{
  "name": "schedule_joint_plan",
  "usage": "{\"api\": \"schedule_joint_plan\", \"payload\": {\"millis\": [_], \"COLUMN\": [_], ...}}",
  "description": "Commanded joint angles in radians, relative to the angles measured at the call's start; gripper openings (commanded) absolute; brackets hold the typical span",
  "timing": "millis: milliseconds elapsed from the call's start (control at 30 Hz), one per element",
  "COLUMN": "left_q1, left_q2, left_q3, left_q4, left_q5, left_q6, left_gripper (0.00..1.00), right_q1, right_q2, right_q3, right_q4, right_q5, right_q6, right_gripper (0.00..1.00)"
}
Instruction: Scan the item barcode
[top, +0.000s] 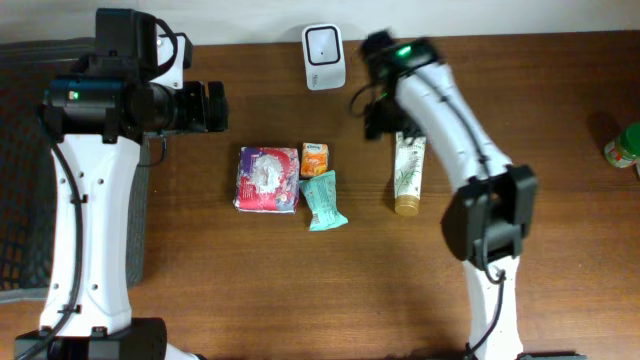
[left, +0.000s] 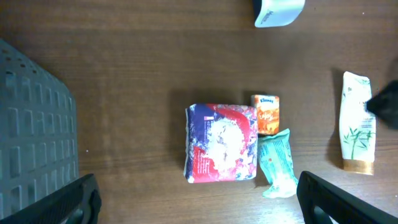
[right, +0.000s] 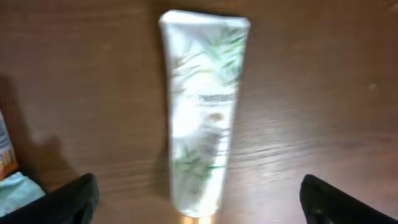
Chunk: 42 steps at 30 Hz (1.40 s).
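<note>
Right gripper (right: 196, 190) hangs wide open over the tube (top: 409, 170), holding nothing; the tube lies flat on the table (top: 300, 290), near the scanner (top: 324, 55) but not at it. Left gripper (top: 215, 106) is open and empty too. With nothing held up to the scanner, I'd guess picking and scanning are still left.
</note>
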Motion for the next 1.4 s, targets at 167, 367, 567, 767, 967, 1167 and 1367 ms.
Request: {"api": "schedule_joint_plan", "payload": {"millis": [167,367,567,767,967,1167,1367], "left_q1": [0.003,0.003,0.003,0.003,0.003,0.003,0.003], "left_q2": [-0.016,-0.016,-0.016,-0.016,-0.016,-0.016,-0.016], "left_q3": [0.001,0.001,0.001,0.001,0.001,0.001,0.001], "left_q4": [0.001,0.001,0.001,0.001,0.001,0.001,0.001], "left_q5": [0.010,0.011,0.011,0.010,0.010,0.011,0.011], "left_q6": [0.009,0.009,0.009,0.009,0.009,0.009,0.009], "left_gripper": [0.99,0.99,0.99,0.99,0.99,0.99,0.99], "right_q1": [-0.307,-0.314,-0.283,-0.192,-0.117,-0.025,0.015], "right_q2": [-0.002,-0.002,-0.002,-0.002,0.000,0.037,0.134], "right_q3": [-0.248,-0.600,-0.530,-0.183,-0.123,-0.125,-0.125], "right_q4": [0.085,0.456,0.480,0.593,1.032,1.303,1.438], "right_q5": [-0.598,-0.821,-0.851,-0.907,-0.710,-0.430,-0.434], "right_q6": [-0.372,-0.366,-0.194,0.051,0.408,0.553,0.681], "right_gripper": [0.81,0.58,0.04,0.04,0.04,0.04,0.04]}}
